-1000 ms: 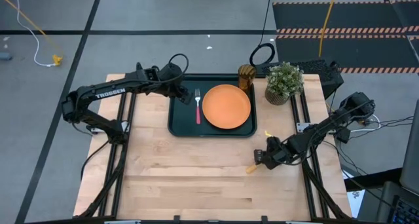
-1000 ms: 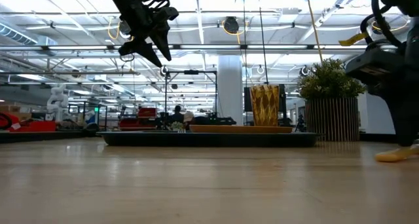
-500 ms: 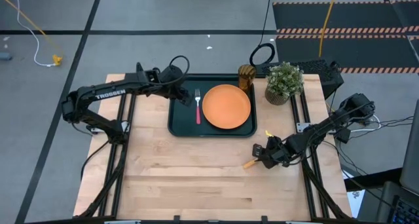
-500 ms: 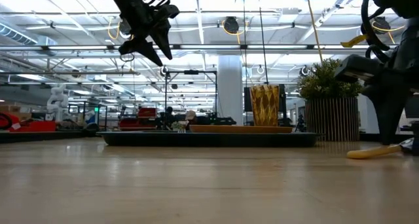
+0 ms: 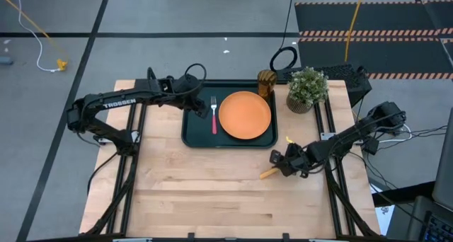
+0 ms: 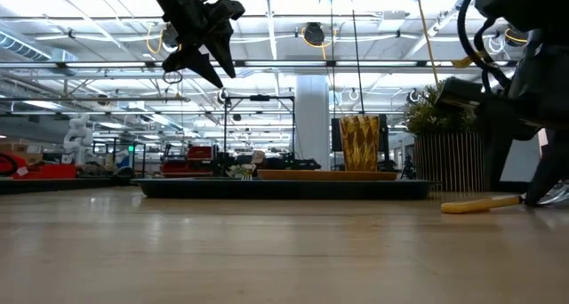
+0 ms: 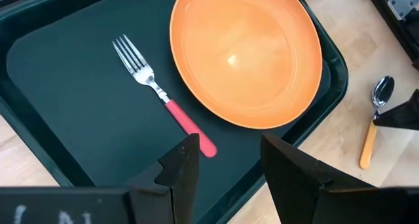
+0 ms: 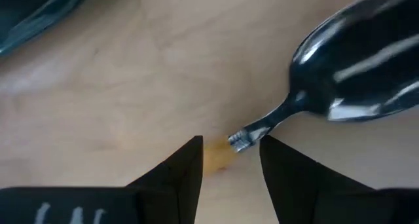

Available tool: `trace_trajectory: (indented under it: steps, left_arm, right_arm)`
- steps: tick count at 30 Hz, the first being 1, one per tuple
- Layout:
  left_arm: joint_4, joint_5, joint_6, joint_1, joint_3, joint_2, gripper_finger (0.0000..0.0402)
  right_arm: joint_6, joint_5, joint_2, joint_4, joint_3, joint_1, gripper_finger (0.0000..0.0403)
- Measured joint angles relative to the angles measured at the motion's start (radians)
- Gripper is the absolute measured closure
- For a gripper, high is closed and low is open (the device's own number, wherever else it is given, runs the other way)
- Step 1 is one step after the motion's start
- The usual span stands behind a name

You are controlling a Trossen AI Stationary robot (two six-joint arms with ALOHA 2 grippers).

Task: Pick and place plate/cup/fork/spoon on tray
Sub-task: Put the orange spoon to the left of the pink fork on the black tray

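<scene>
The dark green tray (image 5: 187, 129) holds the orange plate (image 5: 245, 114) and the red-handled fork (image 5: 214, 115). The amber cup (image 5: 266, 83) stands at the tray's far right corner. My left gripper (image 5: 204, 107) hovers open and empty above the tray's left part, with the fork (image 7: 163, 96) below it. My right gripper (image 5: 277, 159) is low over the table, near the tray's near right corner, open around the spoon (image 5: 267, 174). The spoon's orange-yellow handle sticks out toward the near left. My right gripper has the spoon's handle at its bowl end (image 8: 219, 155), just behind the metal neck, between its two fingers. The fingers come from above, slanting from the right, and lie across the spoon. The spoon lies nearly level, its free handle end (image 6: 449, 208) lowest, at the table top.
A potted green plant (image 5: 306, 90) stands to the right of the cup at the far right. Bare wooden table (image 5: 205, 192) stretches along the near side. Dark rails run down both sides of the table.
My right gripper has gone toward the table's left edge and a little toward the tray, taking the spoon along low over the table. The spoon's handle still points toward the near left.
</scene>
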Motion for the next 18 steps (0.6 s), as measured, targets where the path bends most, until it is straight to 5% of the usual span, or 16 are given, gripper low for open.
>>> trace_trajectory:
  steps: [18]
  left_arm:
    - [0.004,-0.001,0.008,-0.004,0.000,0.000,0.0238]
  right_arm:
    - [-0.145,-0.026,-0.003,-0.122,0.005,-0.037,0.0267]
